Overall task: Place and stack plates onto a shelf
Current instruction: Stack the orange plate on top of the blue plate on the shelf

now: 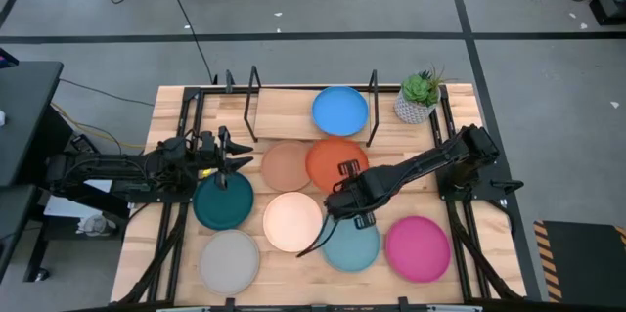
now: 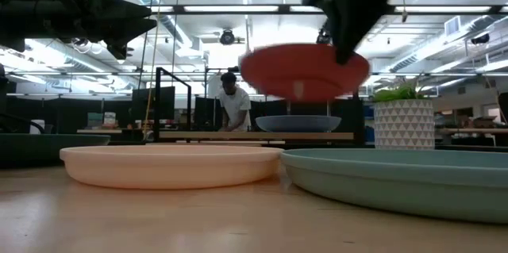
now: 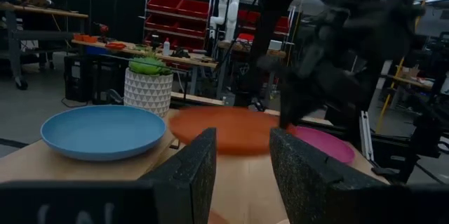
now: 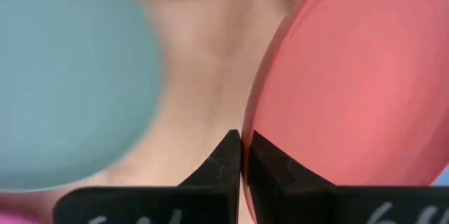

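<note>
My right gripper is shut on the orange plate, which hangs in the air in the low view. The blue plate lies flat on the shelf, between its black uprights. On the table lie the peach plate, cream plate, teal plate, grey plate, pale blue plate and magenta plate. My left gripper is open above the teal plate's far edge and touches nothing; its fingers stand apart in the left wrist view. My right gripper pinches the orange plate's rim at its near edge between both fingers, which lie one on each face. The arm comes slanting from the table's right. The plate is lifted clear of the table and sits roughly level in the low view.
A potted plant in a white pot stands at the shelf's right end. The shelf's left half is bare wood. Plates cover most of the table's middle and near side. A person stands far behind the table.
</note>
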